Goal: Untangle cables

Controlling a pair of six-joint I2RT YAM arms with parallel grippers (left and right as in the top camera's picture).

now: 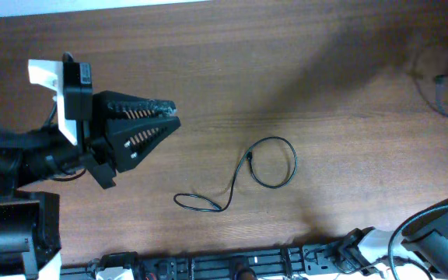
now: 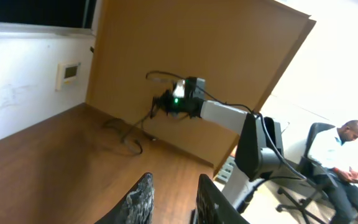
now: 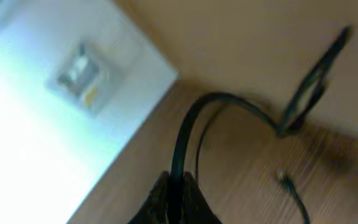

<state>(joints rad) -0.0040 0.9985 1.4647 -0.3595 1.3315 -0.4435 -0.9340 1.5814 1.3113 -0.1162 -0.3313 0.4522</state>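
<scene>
One thin black cable (image 1: 273,162) lies in a loop at the table's middle, and its tail runs to a small loop (image 1: 197,204) at the lower left. My left gripper (image 1: 173,113) (image 2: 174,186) hovers left of it, narrowly open with nothing between the fingers. A second cable (image 1: 442,82) (image 2: 127,132) sprawls at the far right corner. In the right wrist view my right gripper (image 3: 176,186) is shut on this cable (image 3: 188,127), which arches up from the fingers toward a loop (image 3: 312,78). A plug end (image 3: 284,181) rests on the wood. The left wrist view shows the right gripper (image 2: 157,107) over that corner.
The right arm (image 2: 253,140) reaches in from the table's right side; part of it shows in the overhead view (image 1: 442,229). A black equipment rail (image 1: 232,266) runs along the front edge. A wooden panel (image 2: 197,56) and a white wall (image 3: 36,93) stand behind the far right corner.
</scene>
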